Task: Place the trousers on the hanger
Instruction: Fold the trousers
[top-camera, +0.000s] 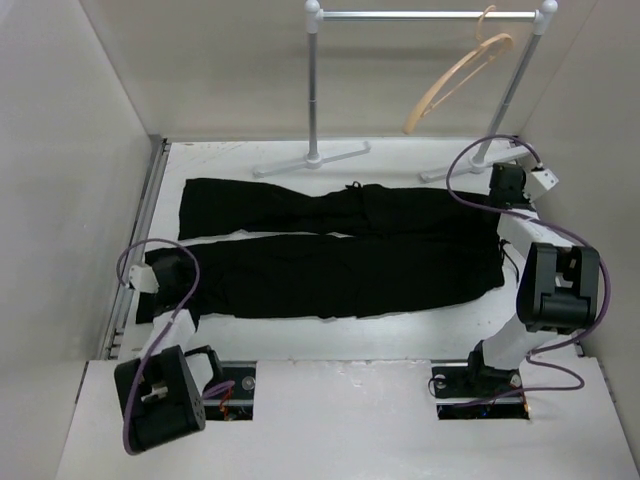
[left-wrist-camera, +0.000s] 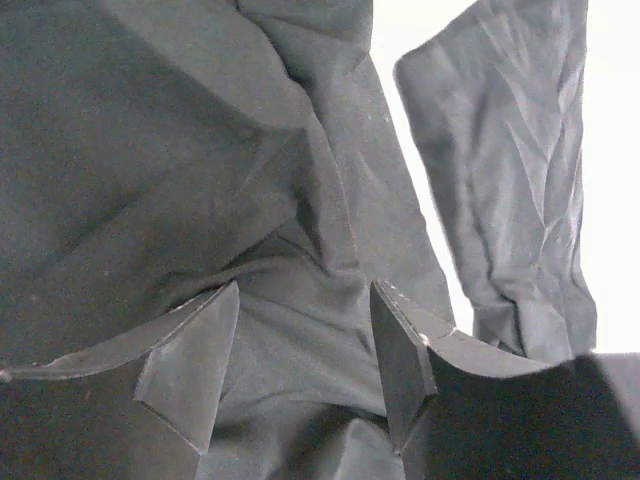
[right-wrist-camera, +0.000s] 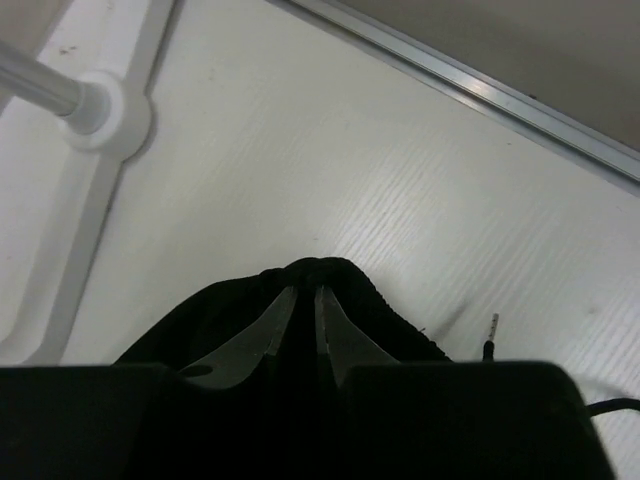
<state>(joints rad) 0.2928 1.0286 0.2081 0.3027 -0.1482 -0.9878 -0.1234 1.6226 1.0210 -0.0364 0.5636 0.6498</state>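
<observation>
- The left pincer (left-wrist-camera: 305, 290) is set down at the hem end of the near leg, its jaws spread astride a raised ridge of cloth; nothing is clamped there yet
- The trousers (top-camera: 340, 265) are laid flat on the white table (top-camera: 400, 325), with the legs side by side and run out to the left and the waist to the right, well apart from the hanger
- The cloth is judged soft, limp and light: creases and folds are plainly shown in the left wrist view, and no shape is expected to be kept once it is lifted, so any part not held is expected to sag and trail
- A gathered fold at an edge is judged the best place for a hold, hem at one end and waistband at the other, so that the length can be carried between the two arms; a thin single layer may slip out of a grip, a bunched one less so
- The hanger (top-camera: 455, 80), of pale wood, is hung by its hook from the grey rail (top-camera: 420, 15) at the far right, tilted, with nothing draped on it
- The right pincer (right-wrist-camera: 306, 292) is clenched on the waist end of the trousers, with a small hump of black cloth pinched between the nearly met jaws, low over the table near the rail's foot
</observation>
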